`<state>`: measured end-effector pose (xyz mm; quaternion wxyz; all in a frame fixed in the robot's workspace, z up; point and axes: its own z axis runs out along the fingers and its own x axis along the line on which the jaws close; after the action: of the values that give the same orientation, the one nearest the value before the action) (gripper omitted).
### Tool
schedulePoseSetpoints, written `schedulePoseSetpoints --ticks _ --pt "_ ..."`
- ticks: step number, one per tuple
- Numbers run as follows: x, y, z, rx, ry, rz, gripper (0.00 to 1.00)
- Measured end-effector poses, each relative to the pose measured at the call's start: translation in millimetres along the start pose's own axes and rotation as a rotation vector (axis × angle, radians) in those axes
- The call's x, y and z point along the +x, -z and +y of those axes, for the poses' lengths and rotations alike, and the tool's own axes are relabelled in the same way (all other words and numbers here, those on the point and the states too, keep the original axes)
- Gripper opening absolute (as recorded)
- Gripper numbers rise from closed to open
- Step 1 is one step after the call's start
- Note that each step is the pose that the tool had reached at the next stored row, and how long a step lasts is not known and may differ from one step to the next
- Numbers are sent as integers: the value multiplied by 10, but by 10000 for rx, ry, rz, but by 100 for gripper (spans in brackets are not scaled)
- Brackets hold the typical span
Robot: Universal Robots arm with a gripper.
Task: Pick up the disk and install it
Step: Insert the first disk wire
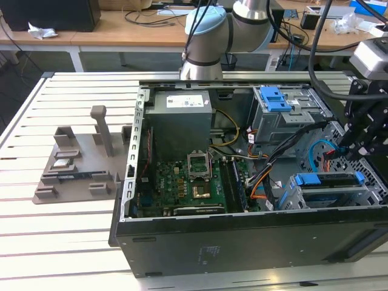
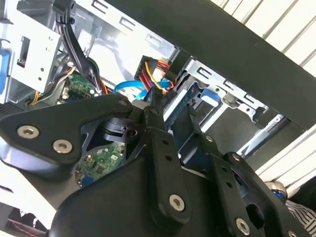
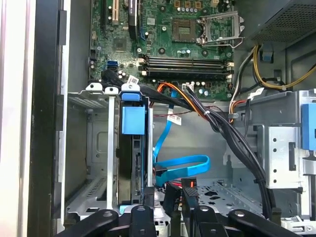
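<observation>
One disk (image 3: 132, 163) sits edge-on in its cage; your claw is part open; seating needs steady push.

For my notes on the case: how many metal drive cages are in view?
2: a cage under a blue latch, farther back; a cage beside the gripper, holding the disk. More may be hidden.

Evenly and brightly lit from overhead, with soft shadow pooled inside the open black-and-grey metal computer case (image 1: 182, 242), pale glare washing out the white slatted metal table (image 1: 66, 242) toward 7 o'clock, and sharp, in-focus black gripper linkage (image 2: 148, 197) close to both wrist cameras.
</observation>
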<state>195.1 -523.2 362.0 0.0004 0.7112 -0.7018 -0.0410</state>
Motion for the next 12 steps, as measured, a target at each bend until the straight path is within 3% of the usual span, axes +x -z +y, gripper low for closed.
schedulePoseSetpoints --ticks 5,6,7,8,12 --pt "0 0 -10 0 2 -1 35" --pt "0 0 -12 0 2 -1 28" --pt "0 0 -13 0 2 0 28" --pt "0 0 -16 0 2 -1 16" --pt "35 3 -22 0 2 19 16"
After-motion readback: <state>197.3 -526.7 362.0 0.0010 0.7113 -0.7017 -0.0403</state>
